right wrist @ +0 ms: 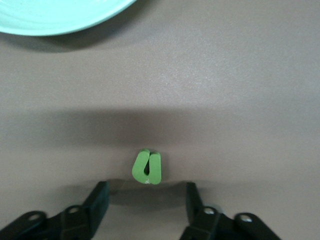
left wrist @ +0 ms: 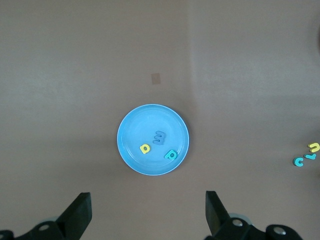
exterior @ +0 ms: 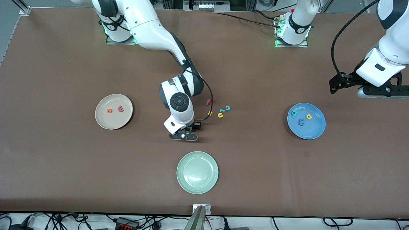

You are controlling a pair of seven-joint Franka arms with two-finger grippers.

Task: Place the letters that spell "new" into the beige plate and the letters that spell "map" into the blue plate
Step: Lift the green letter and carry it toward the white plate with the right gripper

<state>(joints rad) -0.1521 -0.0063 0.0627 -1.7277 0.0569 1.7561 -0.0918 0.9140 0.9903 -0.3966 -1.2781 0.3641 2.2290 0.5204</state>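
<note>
Green "n" (right wrist: 147, 167), right wrist view only

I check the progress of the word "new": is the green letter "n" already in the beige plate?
No, the beige plate holds only the orange "e" and red-pink "w"; the green "n" lies on the table.

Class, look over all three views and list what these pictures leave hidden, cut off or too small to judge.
- Green "n": hidden in the front view under the right hand; only the right wrist view shows it.
- Right hand's grip: unclear in the front view; the right wrist view shows its fingers still open, not yet holding the "n".
- Left hand, over the table near the blue plate: its arm leaves the frame.
- Loose letters: too small in the front view to read.
</note>
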